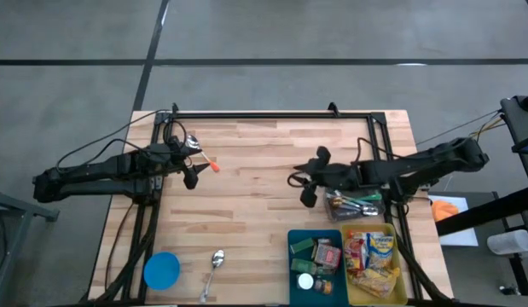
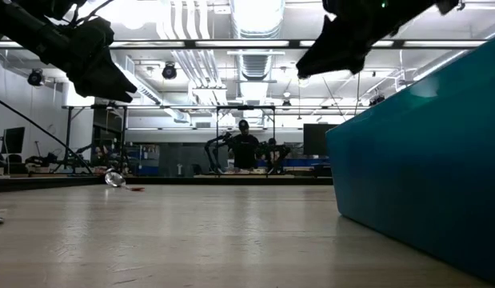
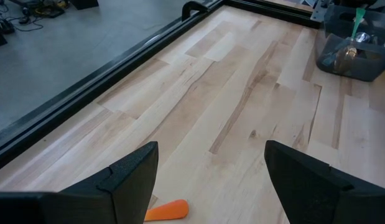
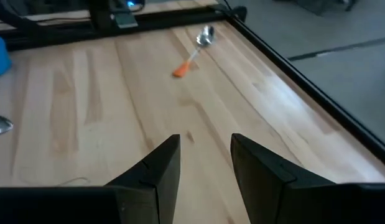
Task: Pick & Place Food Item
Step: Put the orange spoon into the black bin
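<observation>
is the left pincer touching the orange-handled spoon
Apart. The left wrist view shows the left pincer open above the table, the spoon's orange handle lying below, untouched.

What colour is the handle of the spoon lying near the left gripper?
Orange. The spoon's handle shows best in the right wrist view.

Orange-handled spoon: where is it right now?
High view: the orange-handled spoon lies on the table's left side near the far edge, just beside the left tool.

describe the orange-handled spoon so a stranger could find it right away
On the wooden table, look toward the far left corner, just beside the left hand. The orange-handled spoon lies there; the other spoon is all metal, beside the blue lid.
</observation>
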Available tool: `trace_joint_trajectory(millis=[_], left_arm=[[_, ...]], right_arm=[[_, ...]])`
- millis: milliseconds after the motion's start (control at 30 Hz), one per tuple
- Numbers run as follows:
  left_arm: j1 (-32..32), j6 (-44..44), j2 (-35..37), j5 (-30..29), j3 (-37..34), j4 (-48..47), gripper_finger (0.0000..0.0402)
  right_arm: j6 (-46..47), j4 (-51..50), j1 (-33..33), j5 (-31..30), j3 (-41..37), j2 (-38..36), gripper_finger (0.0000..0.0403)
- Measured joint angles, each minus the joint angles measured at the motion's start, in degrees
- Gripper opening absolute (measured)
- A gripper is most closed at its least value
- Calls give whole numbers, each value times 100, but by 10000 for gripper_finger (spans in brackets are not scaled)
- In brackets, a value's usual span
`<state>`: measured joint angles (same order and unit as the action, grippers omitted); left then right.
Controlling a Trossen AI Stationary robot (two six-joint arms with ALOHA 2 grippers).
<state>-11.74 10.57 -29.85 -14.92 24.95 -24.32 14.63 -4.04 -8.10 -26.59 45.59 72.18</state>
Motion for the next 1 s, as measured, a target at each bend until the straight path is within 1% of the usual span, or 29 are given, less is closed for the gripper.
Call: trace_joint_trajectory(millis=[167,300,500,567,633,833,1000], left_arm=[[0,0,1,1,-1,-1,298],[-1,0,-2,1,0,-1,298],[1,0,1,-1,0,1,298],[1,1,1,1,0,-1,298],[-1,0,1,-1,0,-1,298],[1,0,1,-1,0,-1,298],[1,1,0,1,-1,-1,298]], right_arm=[[-677,891,110,418,-369,0,139],[-1021,1492,288,851,-552,-33,139],[-1351,1818,829,1875,-708,-206,139],[-1368,1876,973,2045,-788,-334,139],[-1383,1951,1032,2061,-893,-497,139],[-1804,1947,1065,1977,-1168,-1147,139],[-2063,1940,1084,1917,-1349,-1415,139]])
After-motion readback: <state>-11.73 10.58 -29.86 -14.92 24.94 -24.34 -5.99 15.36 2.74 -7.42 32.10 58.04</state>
